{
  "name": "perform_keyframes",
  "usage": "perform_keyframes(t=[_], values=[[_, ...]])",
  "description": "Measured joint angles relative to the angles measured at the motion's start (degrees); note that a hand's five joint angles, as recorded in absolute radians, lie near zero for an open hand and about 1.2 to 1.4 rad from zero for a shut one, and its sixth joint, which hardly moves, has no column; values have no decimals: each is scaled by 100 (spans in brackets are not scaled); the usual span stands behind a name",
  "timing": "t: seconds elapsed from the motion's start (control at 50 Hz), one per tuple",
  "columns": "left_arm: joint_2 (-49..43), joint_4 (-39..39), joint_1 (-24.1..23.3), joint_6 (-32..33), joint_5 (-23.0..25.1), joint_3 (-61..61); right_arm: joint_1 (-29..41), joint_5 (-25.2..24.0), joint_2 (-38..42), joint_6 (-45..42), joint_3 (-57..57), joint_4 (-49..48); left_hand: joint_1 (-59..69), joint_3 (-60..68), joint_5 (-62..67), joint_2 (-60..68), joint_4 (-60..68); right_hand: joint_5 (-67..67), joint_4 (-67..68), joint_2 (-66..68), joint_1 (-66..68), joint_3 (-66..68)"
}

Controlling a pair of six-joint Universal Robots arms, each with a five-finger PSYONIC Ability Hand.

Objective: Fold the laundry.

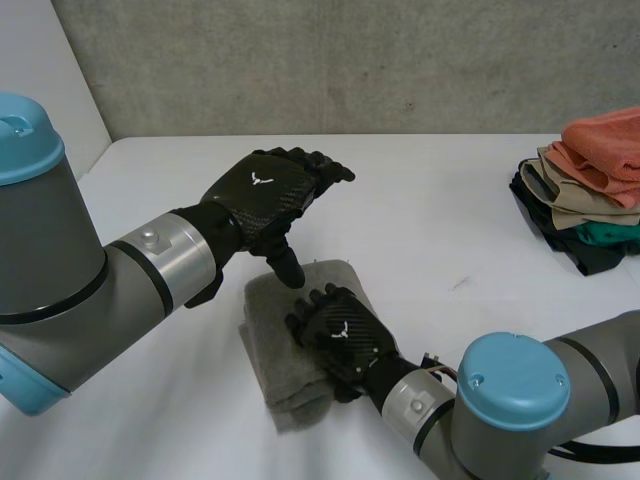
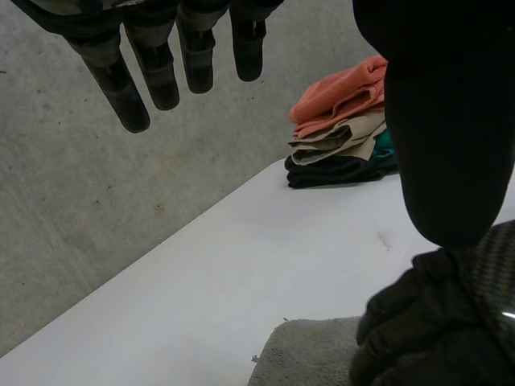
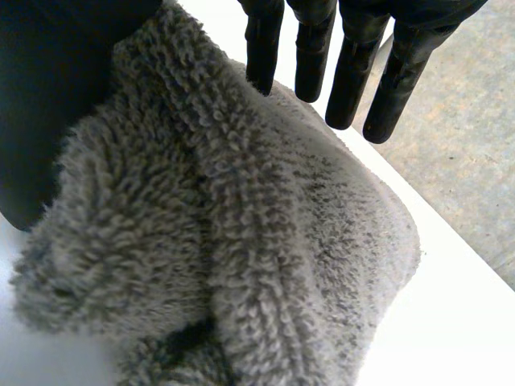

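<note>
A folded grey towel (image 1: 290, 385) lies on the white table (image 1: 450, 220) near its front. My right hand (image 1: 338, 328) rests flat on top of the towel's middle. In the right wrist view its fingers (image 3: 354, 72) stretch straight over the fluffy towel (image 3: 241, 241), with the thumb beside a thick fold. My left hand (image 1: 265, 195) hovers high above the towel's far edge, fingers straight, thumb pointing down toward the cloth and holding nothing. The left wrist view has the left hand (image 2: 451, 121), with the towel's corner (image 2: 310, 354) and the right hand (image 2: 434, 330) below its thumb.
A stack of folded laundry (image 1: 590, 185), orange on top, then tan, green and black, sits at the table's right edge (image 2: 342, 129). A grey concrete wall (image 1: 350, 60) rises behind the table.
</note>
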Motion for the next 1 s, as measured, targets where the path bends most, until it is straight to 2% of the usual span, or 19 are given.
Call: perform_keyframes(t=[0.12, 0.28, 0.3, 0.4, 0.5, 0.54, 0.6, 0.68, 0.72, 0.78, 0.82, 1.0], values=[[3, -1, 10, 0, 2, -1, -4, -10, 134, 7, -245, 12, 0, 0, 0, 0, 0, 0, 0, 0, 0, 0], [10, -1, 12, 1, 5, -1, -16, 7, 361, 20, -543, 13, -1, 0, 0, 0, 0, 1505, 1703, 1838, 1442, 1754], [14, -1, 12, 1, 6, -1, -21, 8, 411, 32, -638, 11, -1, 0, 0, 0, 0, 2213, 2480, 2551, 1950, 2466], [25, -1, 18, 1, 5, -1, -38, 23, 526, 56, -877, 14, -1, 0, 0, 0, 0, 2674, 2939, 2944, 2257, 2925], [39, -1, 22, 0, 5, -1, -45, 31, 611, 68, -1027, 36, -1, 0, 0, 0, 0, 2591, 2619, 2613, 2110, 2607], [61, -1, 31, 0, 6, -1, -52, 40, 762, 76, -1255, 116, -1, 0, 0, 0, 0, 1582, 1469, 1530, 1265, 1420], [70, -1, 41, -3, 5, -1, -55, 43, 916, 76, -1477, 261, -1, 0, 0, 0, 0, 1065, 1019, 1083, 899, 973], [75, -1, 51, -3, 2, -1, -57, 44, 1087, 67, -1738, 490, -1, 0, 0, 0, 0, 1075, 1019, 1104, 920, 992], [75, -1, 56, -2, 1, -1, -57, 43, 1169, 54, -1877, 628, -1, 0, 0, 0, 0, 1351, 1403, 1490, 1225, 1420], [75, -1, 60, -1, 1, -1, -62, 40, 1223, 48, -2013, 750, -1, 0, 0, 0, 0, 2860, 3341, 3529, 2776, 3339], [77, -1, 62, 0, 0, 0, -73, 60, 1215, 47, -2103, 788, -1, 0, 0, 0, 0, 3812, 4301, 4414, 3131, 4188], [209, -1, 159, -17, 0, 15, -438, 263, 964, 48, -2432, 772, 0, 0, 0, 0, 0, 4048, 4477, 4518, 3297, 4298]])
